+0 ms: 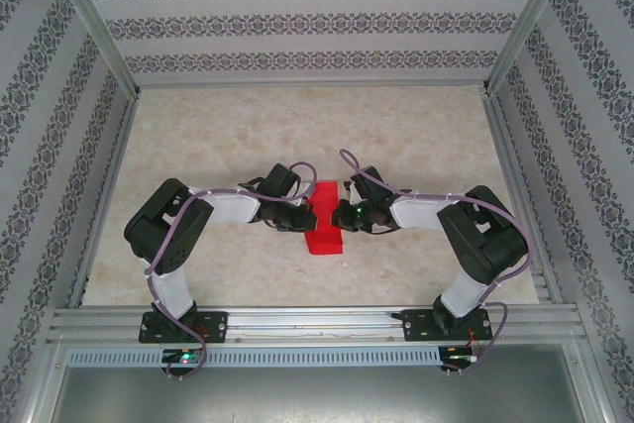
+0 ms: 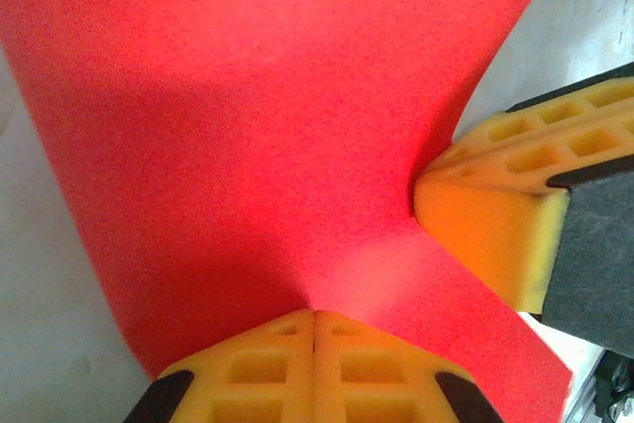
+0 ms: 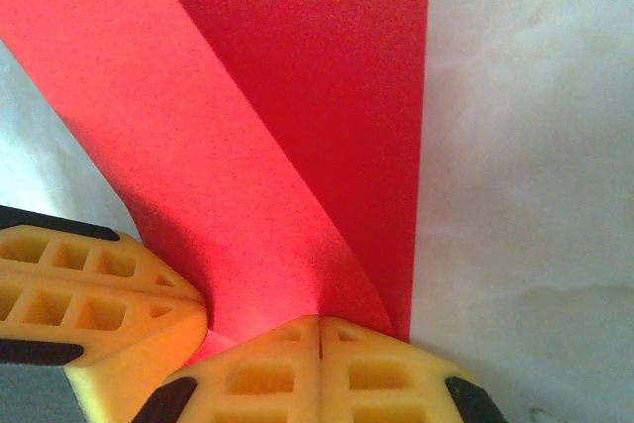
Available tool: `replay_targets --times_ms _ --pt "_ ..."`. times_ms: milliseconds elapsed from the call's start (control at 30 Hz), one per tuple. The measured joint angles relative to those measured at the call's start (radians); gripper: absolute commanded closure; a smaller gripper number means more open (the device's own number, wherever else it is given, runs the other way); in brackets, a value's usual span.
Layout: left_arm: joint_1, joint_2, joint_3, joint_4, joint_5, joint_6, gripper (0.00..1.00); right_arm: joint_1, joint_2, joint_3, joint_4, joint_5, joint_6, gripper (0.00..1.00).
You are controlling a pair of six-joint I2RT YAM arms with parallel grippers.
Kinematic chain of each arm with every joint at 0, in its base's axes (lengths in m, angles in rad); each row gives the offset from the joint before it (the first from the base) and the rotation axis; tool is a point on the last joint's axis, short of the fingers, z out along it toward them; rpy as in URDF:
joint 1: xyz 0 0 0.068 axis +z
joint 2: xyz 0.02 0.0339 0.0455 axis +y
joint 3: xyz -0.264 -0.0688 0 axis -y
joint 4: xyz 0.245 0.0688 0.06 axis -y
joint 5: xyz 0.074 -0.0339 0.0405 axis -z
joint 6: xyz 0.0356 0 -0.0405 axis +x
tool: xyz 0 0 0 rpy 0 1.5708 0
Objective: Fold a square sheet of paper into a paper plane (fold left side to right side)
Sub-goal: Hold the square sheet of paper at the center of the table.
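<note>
Red sheet of paper (image 1: 325, 232) mid-table between arms, narrowed, one flap raised. Left gripper (image 2: 314, 329), right gripper (image 3: 319, 329): jaws pinched shut on sheet. Left-to-right fold probably half done; crease unpressed, plane folds outstanding.

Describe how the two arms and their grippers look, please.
The left arm and right arm have black joints, white links and loose purple cables. The left gripper and right gripper have yellow fingers with square holes and black patches.
</note>
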Motion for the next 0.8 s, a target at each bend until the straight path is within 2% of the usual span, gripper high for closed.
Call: replay_targets --times_ms 333,567,800 --pt "0.000 0.000 -0.005 0.011 0.000 0.000 0.97 0.005 -0.011 0.011 -0.024 0.008 -0.006 1.00" --pt "0.000 0.001 -0.005 0.012 0.000 0.000 0.97 0.008 -0.088 0.019 -0.059 0.014 -0.011 1.00" --pt "0.000 0.001 -0.005 0.012 0.000 0.000 0.97 0.008 -0.037 0.059 0.003 -0.003 -0.007 1.00"
